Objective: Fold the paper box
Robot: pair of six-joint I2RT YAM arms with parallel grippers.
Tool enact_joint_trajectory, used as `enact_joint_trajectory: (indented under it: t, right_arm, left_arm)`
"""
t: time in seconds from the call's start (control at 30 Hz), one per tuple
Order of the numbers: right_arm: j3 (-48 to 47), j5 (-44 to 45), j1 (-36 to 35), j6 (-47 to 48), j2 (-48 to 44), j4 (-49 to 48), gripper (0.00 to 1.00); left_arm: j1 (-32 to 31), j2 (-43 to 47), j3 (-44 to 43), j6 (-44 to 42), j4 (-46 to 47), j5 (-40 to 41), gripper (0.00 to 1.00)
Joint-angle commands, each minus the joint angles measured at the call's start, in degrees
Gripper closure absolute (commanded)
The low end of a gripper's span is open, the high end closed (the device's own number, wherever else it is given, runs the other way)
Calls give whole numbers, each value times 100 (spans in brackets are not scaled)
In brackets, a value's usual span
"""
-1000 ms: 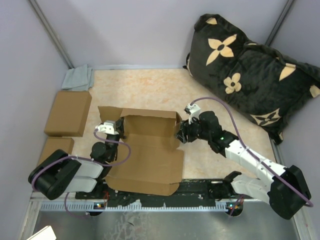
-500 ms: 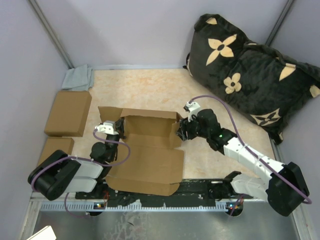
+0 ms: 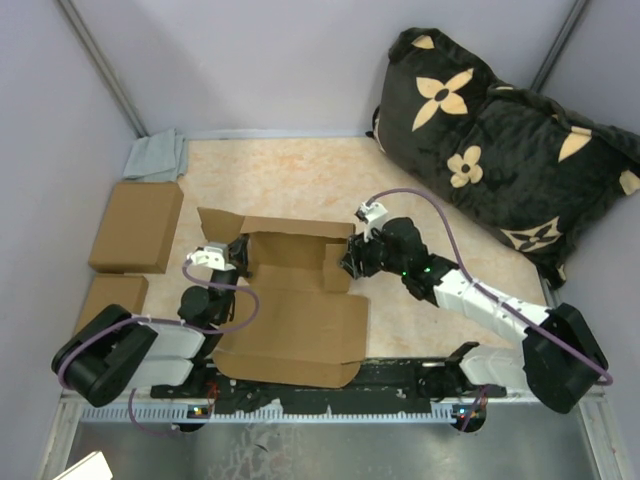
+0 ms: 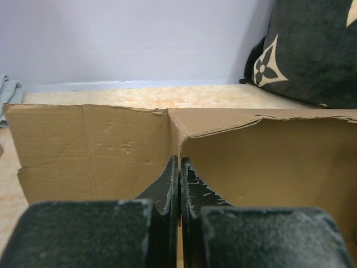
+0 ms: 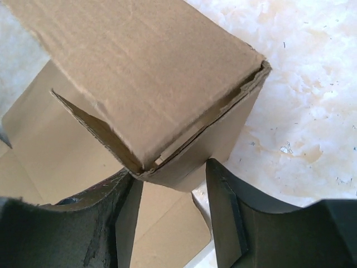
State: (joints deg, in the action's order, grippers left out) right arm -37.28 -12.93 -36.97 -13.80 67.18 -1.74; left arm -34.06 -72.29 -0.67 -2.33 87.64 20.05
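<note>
While the half-folded paper box (image 3: 295,325) lies left of the black cushion (image 3: 490,140), the left gripper (image 4: 179,178) is closed at the corner farthest from the cushion. The right gripper (image 5: 175,206), jaws apart, straddles the nearer wall. Wall-raising seems in hand; next, this wall probably needs pressing inward.

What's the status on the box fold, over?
Left gripper shut on box, left wall. Right gripper open, straddling right wall. Walls partly up, front panel flat. Pillow stands apart.

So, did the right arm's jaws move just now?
Yes: the right jaws slid leftward, away from the black pillow, folding a flap of the paper box inward.
</note>
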Motion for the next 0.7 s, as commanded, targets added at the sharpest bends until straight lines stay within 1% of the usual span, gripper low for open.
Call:
enact_joint_trajectory:
  t: [0.0,0.13,0.2,0.23,0.33,0.5,0.67]
  right_arm:
    - [-406,1228,-417,-120,280,-372,52]
    - [-464,2709,-784,-330,442,-292,53]
    - [-396,3179,-842,-556,418,-346,52]
    - [-314,3273,-854,-644,378,-462,52]
    - [10,3270,-856,-711,226,-1013,51]
    - [469,2726,-856,-494,41,-2121,50]
    - [393,2562,-856,-359,197,-2182,50]
  left_arm:
    - [-83,144,346,146,960,-135,100]
    - [-92,240,356,107,889,-91,100]
    - [-100,302,365,114,825,-81,100]
    - [-105,337,365,127,766,-85,100]
    - [-100,417,365,171,594,-97,100]
    - [-104,373,392,155,590,-88,100]
    - [-109,230,330,151,592,-92,100]
